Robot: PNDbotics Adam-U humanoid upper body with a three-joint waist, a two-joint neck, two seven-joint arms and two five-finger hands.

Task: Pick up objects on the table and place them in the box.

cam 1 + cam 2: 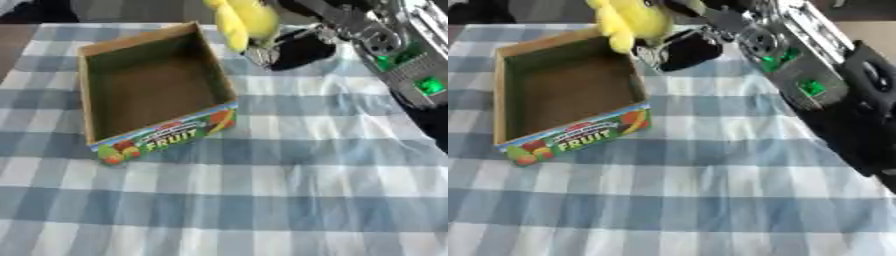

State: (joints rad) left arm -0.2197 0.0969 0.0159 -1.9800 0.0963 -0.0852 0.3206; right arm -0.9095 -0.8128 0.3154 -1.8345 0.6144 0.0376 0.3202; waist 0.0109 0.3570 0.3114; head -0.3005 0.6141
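A brown cardboard box (98, 125) with a colourful "FRUIT" label on its front wall stands open at the left of the table, and nothing shows inside it. My right hand (293, 42) comes in from the upper right and is shut on a yellow plush toy (241, 20). The toy hangs in the air just beyond the box's far right corner. The fingers behind the toy are partly hidden. My left hand shows in neither view.
A blue and white checked cloth (262, 190) covers the table. My right forearm (798, 65), silver with green lights, crosses the upper right. A dark floor strip runs along the table's far edge.
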